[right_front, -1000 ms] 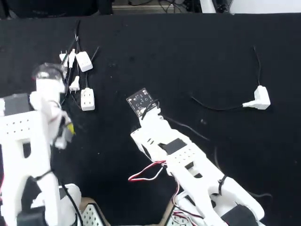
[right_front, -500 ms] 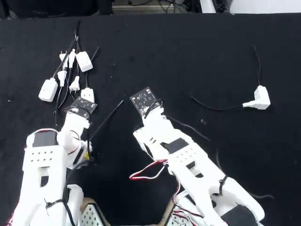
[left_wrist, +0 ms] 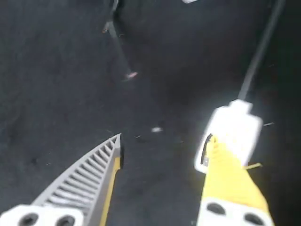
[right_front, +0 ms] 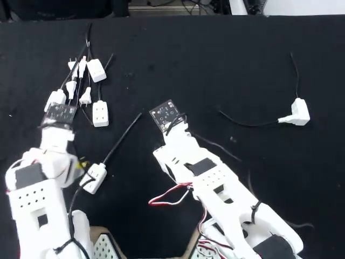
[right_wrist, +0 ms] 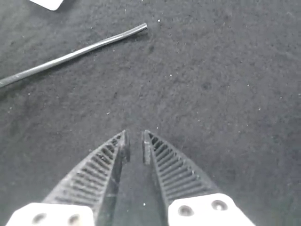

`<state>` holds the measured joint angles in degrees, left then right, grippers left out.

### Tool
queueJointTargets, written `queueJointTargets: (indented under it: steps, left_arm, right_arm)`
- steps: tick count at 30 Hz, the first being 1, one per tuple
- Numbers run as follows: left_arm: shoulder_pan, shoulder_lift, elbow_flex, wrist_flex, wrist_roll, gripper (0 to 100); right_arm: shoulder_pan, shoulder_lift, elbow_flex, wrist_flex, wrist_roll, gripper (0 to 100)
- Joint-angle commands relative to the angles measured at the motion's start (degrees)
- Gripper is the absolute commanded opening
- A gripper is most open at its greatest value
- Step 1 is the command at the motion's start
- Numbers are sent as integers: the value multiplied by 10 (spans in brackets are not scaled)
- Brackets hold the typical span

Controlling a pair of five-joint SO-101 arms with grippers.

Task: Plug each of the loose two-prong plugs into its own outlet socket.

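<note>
Both empty?
— Yes. Left gripper (left_wrist: 163, 138) wide open, white corded block (left_wrist: 233, 129) just beside its yellow finger (left_wrist: 230, 188). Right gripper (right_wrist: 134, 141) almost closed. Lone plug (right_front: 298, 113) on bench (right_front: 215, 54), well apart from both.

The black cloth-covered table (right_front: 226, 70) was seen from a fixed camera set high at the arms' side, faced downward across the whole surface. Both wrist cameras were held close above the cloth, angled forward and down. The white rectangular outlet block (right_front: 92, 178) (left_wrist: 233, 134) was shared by the high and left wrist views.
</note>
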<state>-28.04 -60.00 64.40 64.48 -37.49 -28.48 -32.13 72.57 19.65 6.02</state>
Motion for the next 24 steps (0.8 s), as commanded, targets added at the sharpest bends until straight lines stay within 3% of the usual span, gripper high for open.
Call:
queueJointTargets:
  steps: [1,6,10,15,20,24]
  left_arm:
    - [-44,-10,57,-70,-44,284]
    - [-28,-15,130,-117,-41,284]
    - [28,-15,104,-27,-33,284]
    - [121,-15,30,66,26,284]
    - [230,-12,46,60,55,284]
    - [246,-15,64,36,57,284]
  right_arm:
    - [13,-19,-3,-12,4,53]
    - [15,-22,-2,-11,4,52]
    - [47,-22,-7,-11,0,51]
    - [138,-22,-46,35,-7,51]
    - [200,-22,-60,53,-85,51]
    - [202,-22,-58,53,-84,52]
